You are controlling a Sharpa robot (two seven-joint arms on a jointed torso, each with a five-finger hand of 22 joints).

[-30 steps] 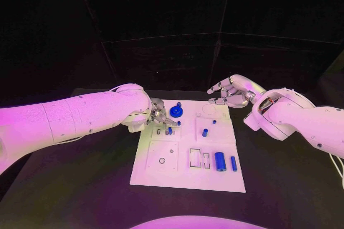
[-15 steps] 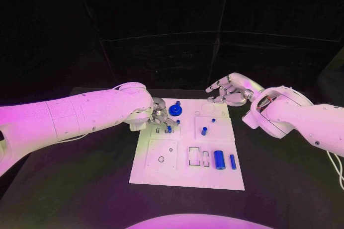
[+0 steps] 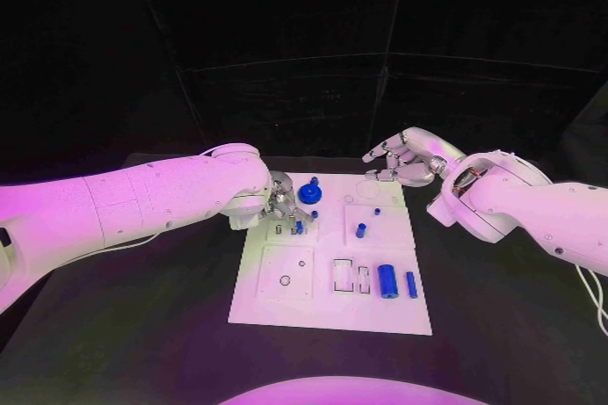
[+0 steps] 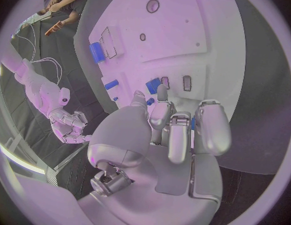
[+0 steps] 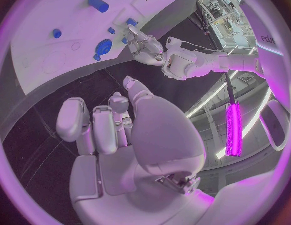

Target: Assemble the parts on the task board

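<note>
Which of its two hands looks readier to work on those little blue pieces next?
Probably the left hand: its fingers are down among the small blue parts on the task board. The right hand hovers beyond the board's far corner, holding nothing.

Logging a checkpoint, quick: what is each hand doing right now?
Left hand: fingers down at a small blue part on the task board; a grip cannot be told.
Right hand: open, holding nothing.

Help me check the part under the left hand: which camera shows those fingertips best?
Left wrist view: the left hand reaches its fingertips down to small blue parts. Head view shows them tiny; right wrist view, distant.
</note>
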